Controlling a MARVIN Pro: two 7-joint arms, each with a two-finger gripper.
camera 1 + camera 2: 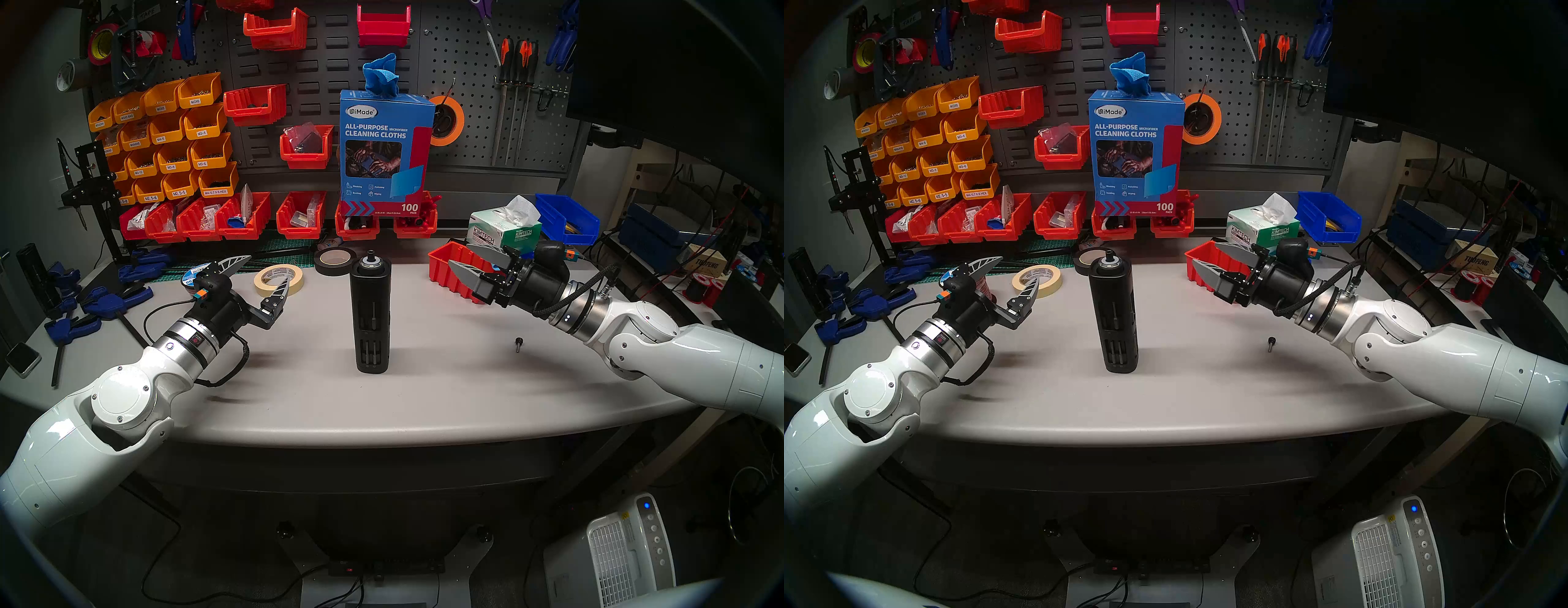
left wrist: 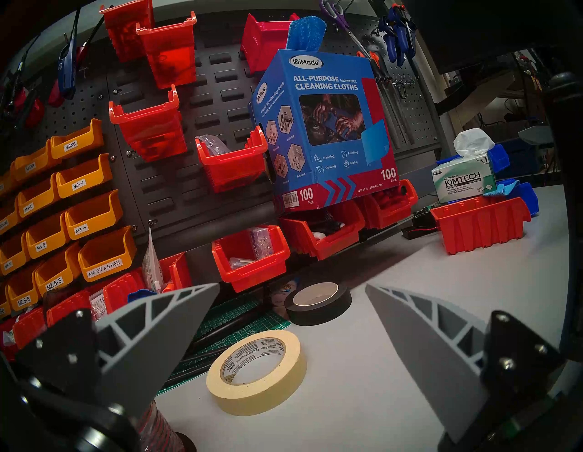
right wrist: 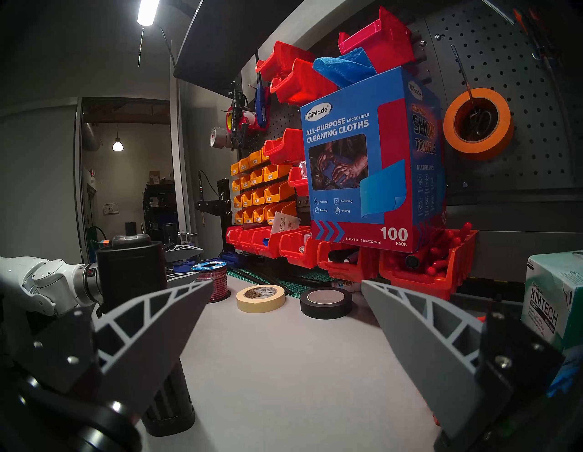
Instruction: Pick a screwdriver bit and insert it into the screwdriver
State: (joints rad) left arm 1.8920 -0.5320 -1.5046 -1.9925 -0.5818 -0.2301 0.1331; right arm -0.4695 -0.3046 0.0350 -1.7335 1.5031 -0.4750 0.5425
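Head views: tall matte-black slotted cylindrical screwdriver [image 1: 370, 314] stands upright mid-table; one; two tape rolls behind it; left gripper [image 1: 267, 274] and right gripper [image 1: 458, 257] both spread wide, empty.
Left wrist: jaws apart over cream masking-tape roll [image 2: 257, 372].
Right wrist: jaws apart; screwdriver at left.

Matte-black screwdriver [image 1: 370, 314] — cream tape roll [image 1: 278, 280], red bin [image 1: 452, 271], grey table [image 1: 424, 382].

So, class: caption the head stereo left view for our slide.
Both open tools, left and right, flank the upright black screwdriver on the grey table.
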